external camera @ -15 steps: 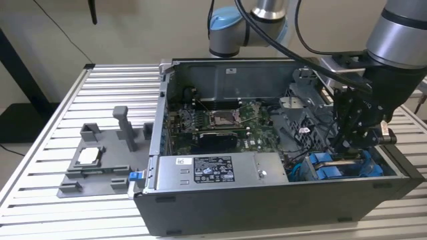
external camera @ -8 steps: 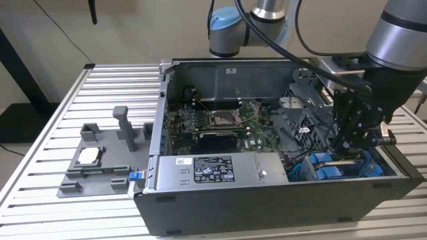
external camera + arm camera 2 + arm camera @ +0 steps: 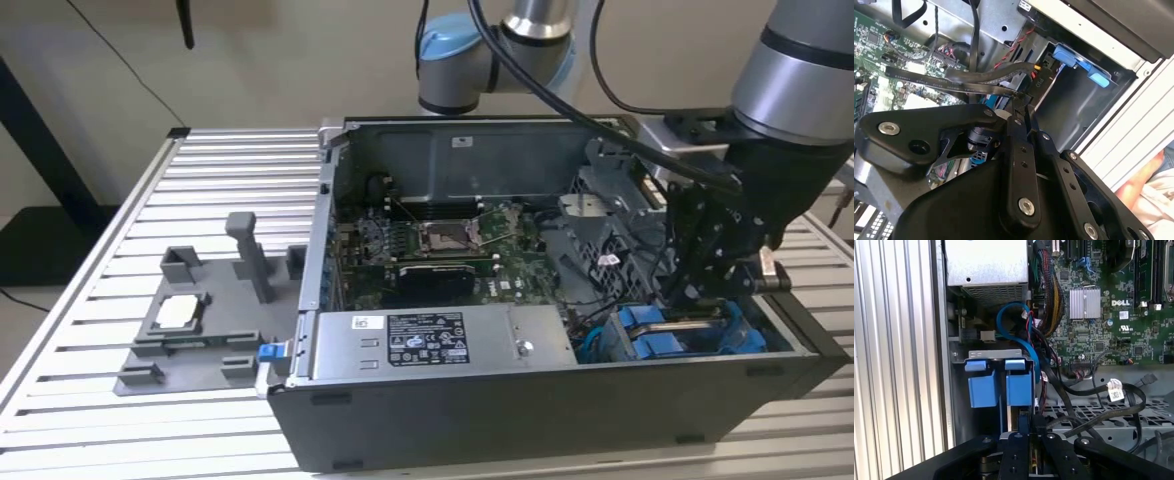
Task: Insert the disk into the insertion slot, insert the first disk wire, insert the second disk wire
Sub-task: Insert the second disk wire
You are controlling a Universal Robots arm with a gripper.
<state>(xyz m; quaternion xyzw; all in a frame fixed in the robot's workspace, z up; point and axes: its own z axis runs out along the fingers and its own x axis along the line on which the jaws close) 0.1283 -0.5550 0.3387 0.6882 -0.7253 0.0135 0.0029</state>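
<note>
Black cables [image 3: 954, 76] crowd the pincer [image 3: 701, 300] beside the insertion slot [image 3: 986, 354].

The blue-framed disk [image 3: 1019, 389] sits in the grey metal insertion slot [image 3: 989, 354].

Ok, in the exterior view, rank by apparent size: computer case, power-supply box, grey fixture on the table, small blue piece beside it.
1. computer case, clearly largest.
2-3. grey fixture and power-supply box: about alike, left unranked.
4. small blue piece, smallest.

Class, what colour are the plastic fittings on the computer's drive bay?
Bright blue; the fittings show best in the first wrist view.
</note>
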